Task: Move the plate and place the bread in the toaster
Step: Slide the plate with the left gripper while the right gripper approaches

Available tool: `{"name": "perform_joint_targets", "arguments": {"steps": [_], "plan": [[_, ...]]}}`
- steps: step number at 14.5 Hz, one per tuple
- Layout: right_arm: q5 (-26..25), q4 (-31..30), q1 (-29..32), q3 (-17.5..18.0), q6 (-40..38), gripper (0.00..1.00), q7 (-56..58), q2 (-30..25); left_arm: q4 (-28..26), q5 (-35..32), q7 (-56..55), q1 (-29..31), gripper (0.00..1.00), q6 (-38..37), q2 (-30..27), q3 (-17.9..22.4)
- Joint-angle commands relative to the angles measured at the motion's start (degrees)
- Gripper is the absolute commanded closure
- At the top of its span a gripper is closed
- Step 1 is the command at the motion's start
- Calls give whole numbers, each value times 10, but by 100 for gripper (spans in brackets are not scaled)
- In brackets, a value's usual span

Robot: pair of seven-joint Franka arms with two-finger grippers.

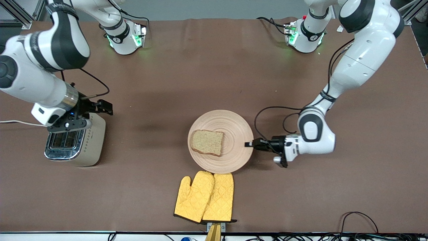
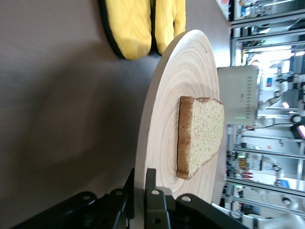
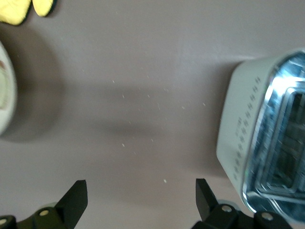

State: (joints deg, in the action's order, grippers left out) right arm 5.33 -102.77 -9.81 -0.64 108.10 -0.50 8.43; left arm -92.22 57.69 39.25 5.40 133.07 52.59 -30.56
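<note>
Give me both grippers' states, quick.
Left gripper: shut on the plate rim at the left arm's end; bread lies on the plate.
Right gripper: open, holding nothing, over the table beside the toaster.

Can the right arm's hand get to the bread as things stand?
Probably yes. The right hand is open over the toaster, and the bread lies uncovered on the plate. The left hand only grips the plate's rim.

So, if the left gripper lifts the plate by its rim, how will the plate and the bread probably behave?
The plate looks like stiff wood, so it probably will not bend. Held at one edge by the left gripper, it may droop. The bread lies loose and could slide.
</note>
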Motion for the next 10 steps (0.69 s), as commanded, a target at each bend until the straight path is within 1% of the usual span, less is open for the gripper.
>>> {"name": "perform_joint_targets", "arguments": {"steps": [1, 4, 6, 8, 10], "plan": [[5, -3, -36, -2, 63, 0, -52, 32, -9, 49, 6, -30, 100, 19, -5, -4], [6, -3, -55, -2, 133, 0, -61, 84, -9, 50, 7, -58, 99, 23, -1, -3], [7, 1, -73, -3, 163, 0, -79, 117, -9, 48, 8, -72, 96, 33, 2, 1], [7, 3, -81, -2, 192, 0, -112, 141, -8, 48, 8, -76, 89, 47, 7, 2], [7, 3, -100, -2, 212, 3, -159, 160, -6, 45, 8, -79, 84, 52, 10, 2]]}}
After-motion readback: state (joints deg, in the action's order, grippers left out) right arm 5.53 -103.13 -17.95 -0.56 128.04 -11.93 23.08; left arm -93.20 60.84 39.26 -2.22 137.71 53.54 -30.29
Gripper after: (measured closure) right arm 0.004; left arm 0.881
